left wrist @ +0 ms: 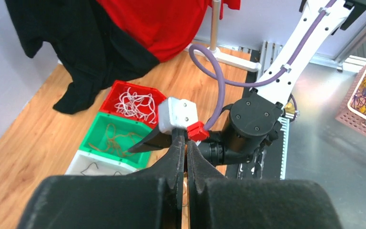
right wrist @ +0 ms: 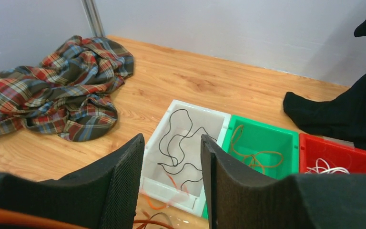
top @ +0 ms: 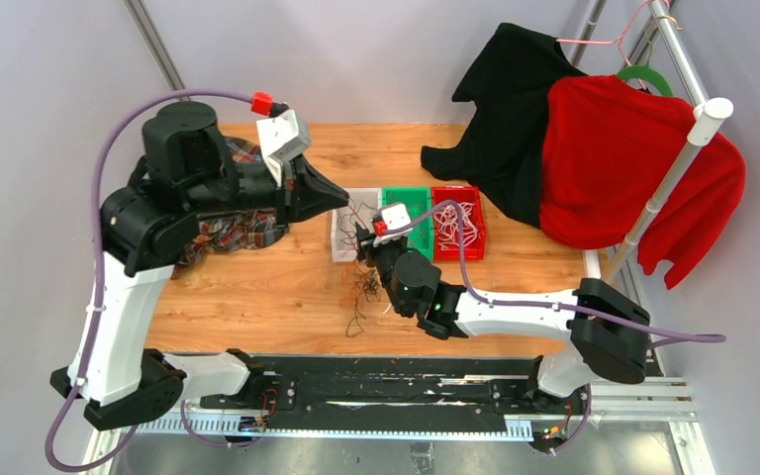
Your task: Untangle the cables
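Cable tangle [top: 360, 293] on surface [top: 257, 287] just beneath right tool [right wrist: 171, 143], parted, gripping nothing; left tool [left wrist: 187, 141] closed, hold unclear.

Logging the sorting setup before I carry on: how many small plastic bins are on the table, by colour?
white bin: 1
green bin: 1
red bin: 1
Total: 3

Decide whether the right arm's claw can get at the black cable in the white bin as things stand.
Probably yes. The right claw is open and points at the white bin, whose top is uncovered; the black cable lies loose inside, and only an orange cable hangs between them in the wrist view.
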